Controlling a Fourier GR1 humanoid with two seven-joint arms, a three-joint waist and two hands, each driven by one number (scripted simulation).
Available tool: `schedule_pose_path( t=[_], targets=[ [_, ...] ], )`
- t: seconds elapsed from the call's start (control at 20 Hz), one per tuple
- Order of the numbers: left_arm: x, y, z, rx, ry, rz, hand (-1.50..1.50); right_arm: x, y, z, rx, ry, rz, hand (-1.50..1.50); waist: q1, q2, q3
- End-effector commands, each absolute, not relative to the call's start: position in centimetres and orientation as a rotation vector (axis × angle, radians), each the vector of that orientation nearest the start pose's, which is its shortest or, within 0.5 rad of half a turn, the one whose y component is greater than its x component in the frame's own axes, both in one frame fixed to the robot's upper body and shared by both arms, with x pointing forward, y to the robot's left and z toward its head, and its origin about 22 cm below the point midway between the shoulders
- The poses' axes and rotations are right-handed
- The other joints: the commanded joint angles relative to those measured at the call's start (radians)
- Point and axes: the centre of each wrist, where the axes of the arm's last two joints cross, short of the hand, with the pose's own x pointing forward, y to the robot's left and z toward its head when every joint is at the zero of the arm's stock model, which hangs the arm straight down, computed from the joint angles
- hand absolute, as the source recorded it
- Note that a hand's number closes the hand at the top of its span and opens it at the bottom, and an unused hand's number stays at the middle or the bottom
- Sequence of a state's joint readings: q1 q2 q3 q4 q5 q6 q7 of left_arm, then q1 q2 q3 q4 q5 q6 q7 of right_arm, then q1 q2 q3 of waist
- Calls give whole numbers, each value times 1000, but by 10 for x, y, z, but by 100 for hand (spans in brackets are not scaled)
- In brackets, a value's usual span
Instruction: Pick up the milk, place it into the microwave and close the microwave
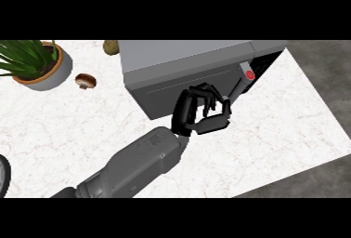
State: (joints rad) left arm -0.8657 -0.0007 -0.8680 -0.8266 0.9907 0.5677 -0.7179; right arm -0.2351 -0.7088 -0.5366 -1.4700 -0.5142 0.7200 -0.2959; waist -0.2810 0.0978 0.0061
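Head view: your one visible hand (202,113), which side you cannot tell, sits with fingers curled against the front of the microwave (185,69); whether they enclose anything you cannot tell. The milk is not visible, perhaps hidden in that hand or inside. Judge a carton light, slightly yielding, smooth-sided; take it round the middle. The worktop (68,125) is pale marble, flat, with open space in front. A potted plant (34,62), a mushroom (85,81) and a potato (110,47) lie at the left, well apart.
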Motion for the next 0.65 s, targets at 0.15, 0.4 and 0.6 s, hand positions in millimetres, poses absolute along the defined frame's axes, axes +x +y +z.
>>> schedule_pose_path(
  t=[0.15, 0.4, 0.6],
  targets=[
    [353, 6, 41, -310, -1909, -39, 150, 256, -473, 200, 136, -2230, 448, -150, -10, 14, -3],
    [355, 4, 45, -322, -1919, -43, 150, 259, -478, 201, 144, -2220, 428, -150, -1, 16, -2],
    [353, 2, 44, -329, -1915, -55, 150, 261, -483, 210, 137, -2219, 445, -150, -1, 18, -1]
  ],
)
